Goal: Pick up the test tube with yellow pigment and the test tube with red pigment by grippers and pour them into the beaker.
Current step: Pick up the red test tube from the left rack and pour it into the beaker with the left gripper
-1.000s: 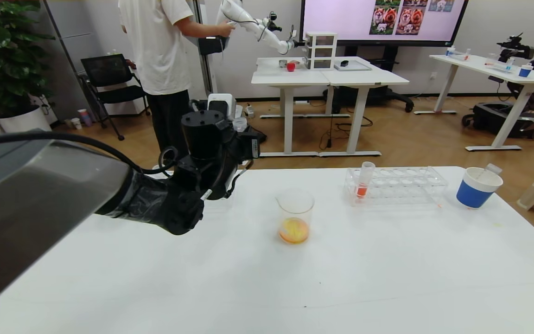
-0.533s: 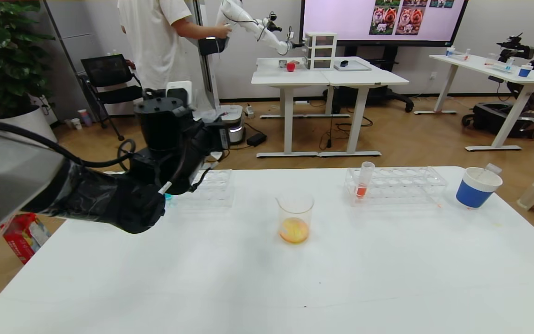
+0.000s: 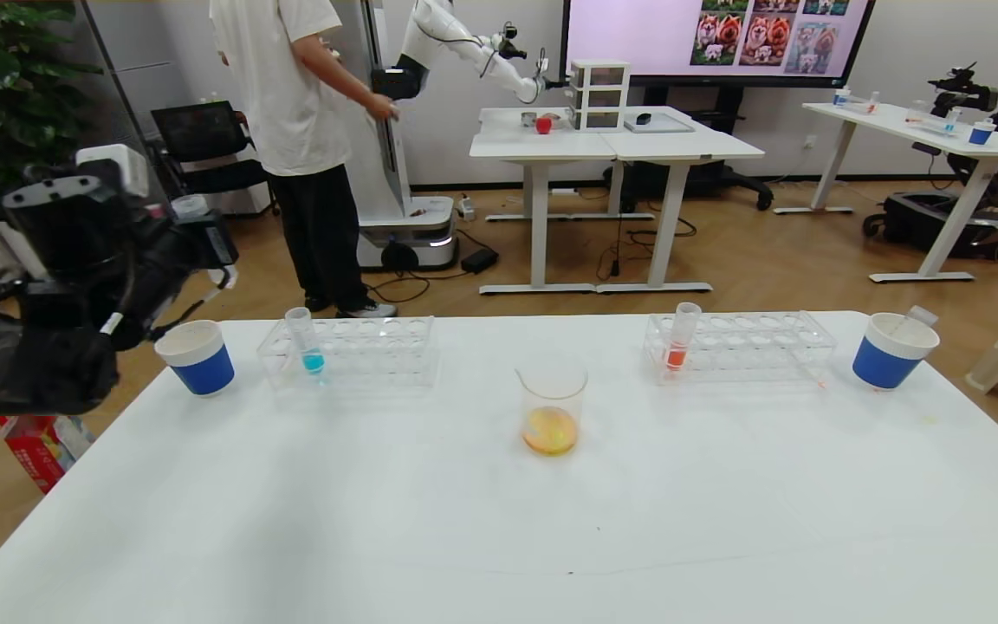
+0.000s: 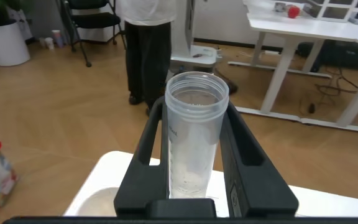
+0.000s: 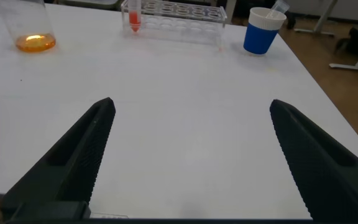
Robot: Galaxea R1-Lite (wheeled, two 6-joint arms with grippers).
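My left gripper point(image 3: 196, 236) is raised beyond the table's left end, above the left blue cup point(image 3: 196, 356). It is shut on a clear test tube point(image 4: 193, 140) that stands upright between the jaws and looks nearly empty, with no yellow showing. The beaker point(image 3: 551, 406) stands mid-table with orange-yellow liquid at its bottom; it also shows in the right wrist view point(image 5: 33, 28). The red-pigment tube point(image 3: 679, 338) stands in the right rack point(image 3: 750, 347), and shows in the right wrist view point(image 5: 133, 15). My right gripper point(image 5: 192, 104) is open and empty, low over the near right table, outside the head view.
A left rack point(image 3: 369, 351) holds a tube with blue liquid point(image 3: 307, 340). A second blue cup point(image 3: 893, 348) at the far right holds a tube. A person and another robot stand behind, with more tables beyond.
My left arm has swung left and back from beside the beaker to past the table's left end, still holding the tube. This uncovers the left rack and left cup.
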